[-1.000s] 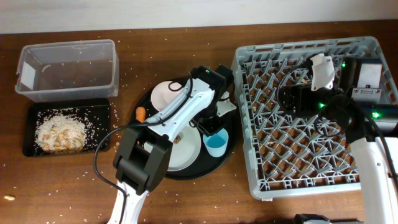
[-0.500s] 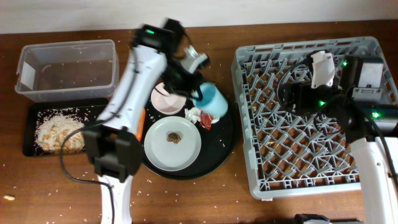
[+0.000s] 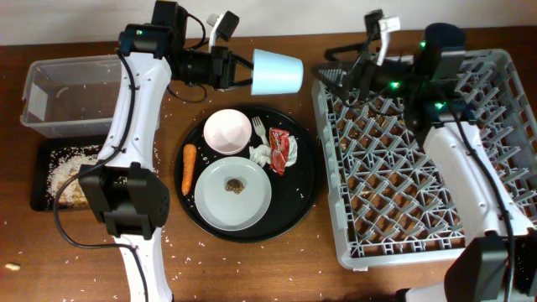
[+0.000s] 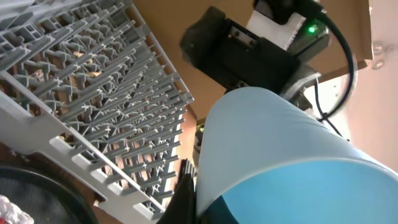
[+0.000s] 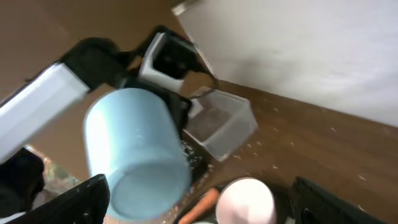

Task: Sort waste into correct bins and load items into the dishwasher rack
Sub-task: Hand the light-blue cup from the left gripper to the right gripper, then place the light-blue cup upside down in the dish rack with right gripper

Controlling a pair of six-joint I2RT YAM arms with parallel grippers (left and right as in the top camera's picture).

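Note:
My left gripper (image 3: 242, 69) is shut on the light-blue cup (image 3: 278, 71) and holds it on its side in the air behind the round black tray (image 3: 304, 180). My right gripper (image 3: 334, 77) is open and empty at the back left corner of the grey dishwasher rack (image 3: 419, 168), facing the cup's base (image 5: 138, 158) a short way off. On the round tray lie the white bowl (image 3: 227, 132), carrot (image 3: 190, 166), napkin (image 3: 262, 154), red-and-white wrapper (image 3: 281, 151) and the grey plate (image 3: 235, 205) with a brown lump (image 3: 235, 186).
The clear tub (image 3: 71, 92) stands at the back left, with the shallow black tray (image 3: 50, 200) holding rice-like grains in front of it. A white fork (image 3: 258, 129) lies by the bowl. Loose grains are scattered on the wooden table.
My left arm lifted the cup from the round tray up and back, tipping it sideways. My right arm swung from over the rack to its back left corner, facing the cup.

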